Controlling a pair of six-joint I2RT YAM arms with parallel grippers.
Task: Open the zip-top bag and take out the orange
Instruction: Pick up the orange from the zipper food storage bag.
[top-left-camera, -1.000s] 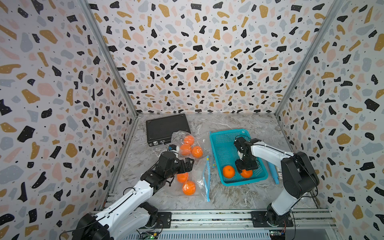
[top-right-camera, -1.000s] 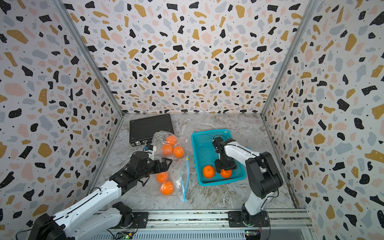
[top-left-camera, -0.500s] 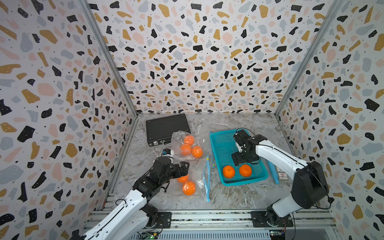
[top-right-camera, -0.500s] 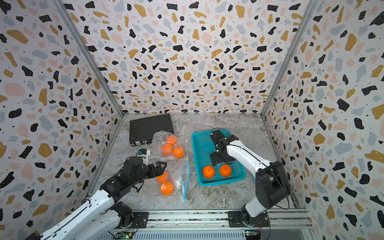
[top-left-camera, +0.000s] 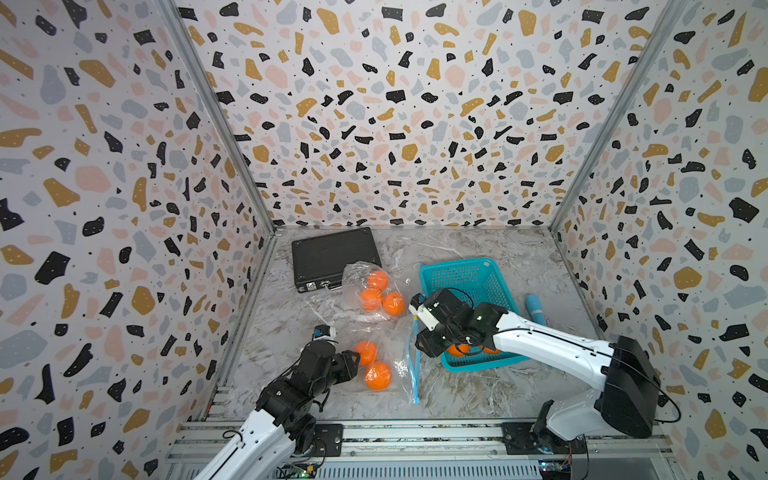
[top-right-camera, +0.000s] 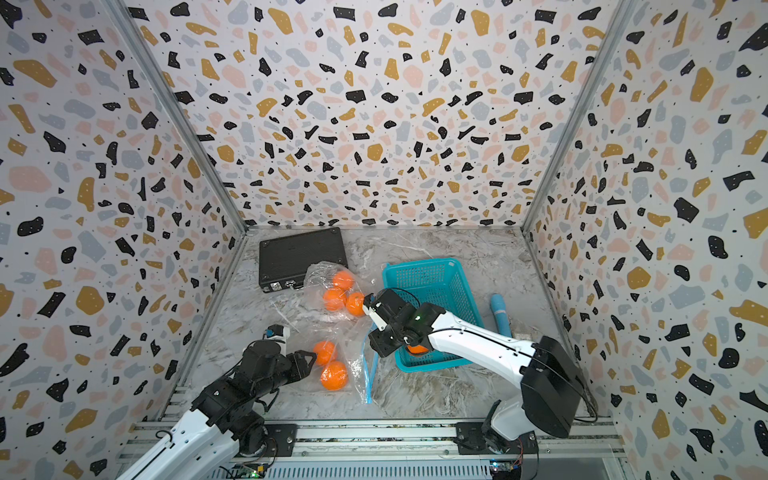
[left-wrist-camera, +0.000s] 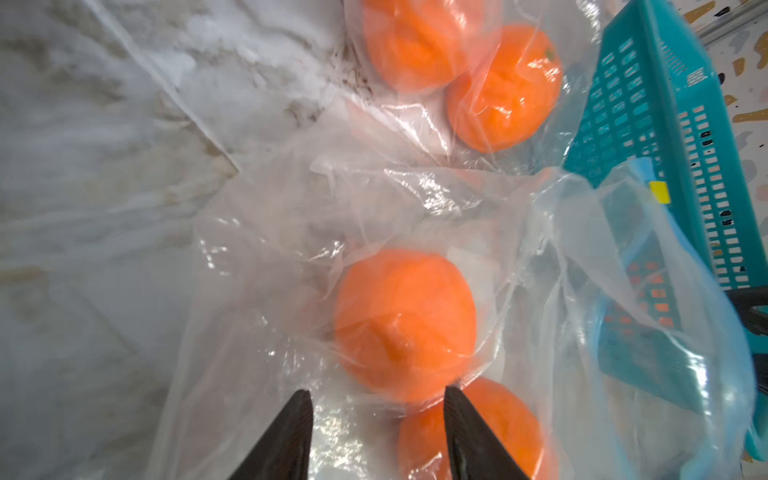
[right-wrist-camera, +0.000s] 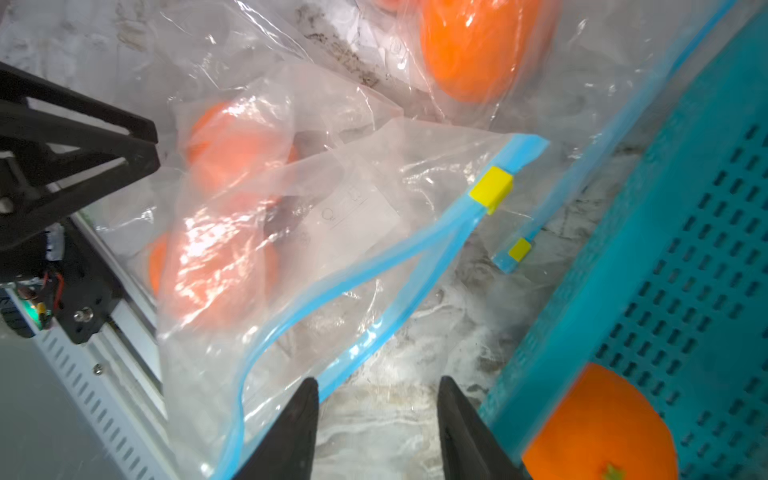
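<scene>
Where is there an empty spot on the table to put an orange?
Bare marble lies behind the basket, up to the back wall, and in front of it, beside the near bag. The far bag crowds the middle.

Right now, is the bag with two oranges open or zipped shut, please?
Open: on the bag the blue zip strips gape apart beside the yellow slider.
</scene>
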